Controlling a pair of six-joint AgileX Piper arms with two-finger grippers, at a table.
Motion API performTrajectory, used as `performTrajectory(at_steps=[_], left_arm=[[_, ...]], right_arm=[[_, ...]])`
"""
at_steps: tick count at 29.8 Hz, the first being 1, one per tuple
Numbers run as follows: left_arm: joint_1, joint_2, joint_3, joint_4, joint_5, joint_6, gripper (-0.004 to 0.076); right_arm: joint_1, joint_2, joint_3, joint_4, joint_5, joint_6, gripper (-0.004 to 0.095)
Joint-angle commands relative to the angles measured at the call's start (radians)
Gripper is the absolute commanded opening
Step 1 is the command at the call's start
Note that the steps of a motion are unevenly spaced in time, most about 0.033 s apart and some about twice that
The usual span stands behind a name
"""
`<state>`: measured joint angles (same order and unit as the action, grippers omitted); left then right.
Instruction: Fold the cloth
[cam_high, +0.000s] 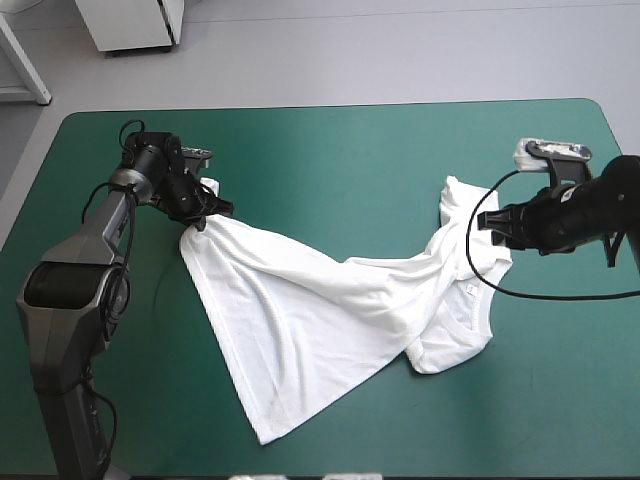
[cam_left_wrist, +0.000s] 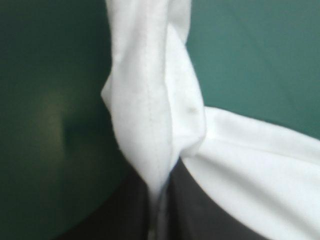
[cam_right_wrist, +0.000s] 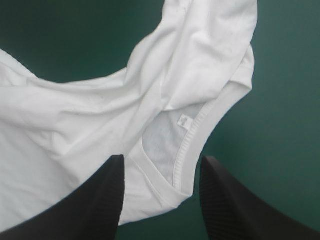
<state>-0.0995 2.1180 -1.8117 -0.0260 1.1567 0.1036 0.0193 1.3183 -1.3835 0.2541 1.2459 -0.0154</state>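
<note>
Pinches a hemmed fold of the T-shirt (cam_left_wrist: 165, 100) in the left gripper (cam_left_wrist: 159, 186), black fingers (cam_left_wrist: 195, 212) all but closed with the white cloth squeezed between them. Shows the stitched seam (cam_left_wrist: 152, 115) running into that pinch only in the left wrist view. Places the grip, in the high view, at the shirt's 10 o'clock corner, with the left gripper (cam_high: 207, 214) at about 9 o'clock on the teal-green table (cam_high: 350, 140).

Keeps the right gripper (cam_right_wrist: 161, 162) partly open, fingers apart and holding nothing, just above the ribbed collar (cam_right_wrist: 192, 147). Reveals a small neck label (cam_right_wrist: 185, 120) inside the collar in the right wrist view. Cannot tell whether those fingertips touch the cloth. Puts the right gripper (cam_high: 497, 222) at about 3 o'clock on the table in the high view, at the shirt's shoulder.

Stretches the T-shirt (cam_high: 320, 300) across the table's middle from 10 o'clock toward 3 o'clock, twisted partway along, one hem corner reaching toward 6 o'clock near the front edge. Hides the pinched corner, under the left fingers.

Brings the left arm (cam_high: 75, 290) in from 7 o'clock, wrist turned toward the centre. Reaches the right arm (cam_high: 600, 205) in from 3 o'clock, pointing toward 9 o'clock.
</note>
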Motion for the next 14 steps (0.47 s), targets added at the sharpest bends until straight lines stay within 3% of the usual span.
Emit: performTrajectory(at_steps=[1,4,10,14], left_arm=[[0.009,-0.042,-0.022,0.039,-0.021,-0.009,-0.0009],[0.009,-0.042,-0.022,0.035,-0.028,-0.011,-0.0009],[0.009,-0.042,-0.022,0.014,-0.018,-0.007,-0.0009],[0.009,-0.042,-0.022,-0.009,-0.017,-0.007,-0.0009]], right_arm=[[0.0,-0.04,0.071,0.015,0.004,-0.03,0.0441],[0.042,-0.04,0.179,-0.031,-0.013,-0.036,0.0442],[0.158,-0.04,0.321,-0.054,-0.187,0.015,0.0448],[0.16,-0.04,0.406,-0.092,-0.202,0.047,0.0503]])
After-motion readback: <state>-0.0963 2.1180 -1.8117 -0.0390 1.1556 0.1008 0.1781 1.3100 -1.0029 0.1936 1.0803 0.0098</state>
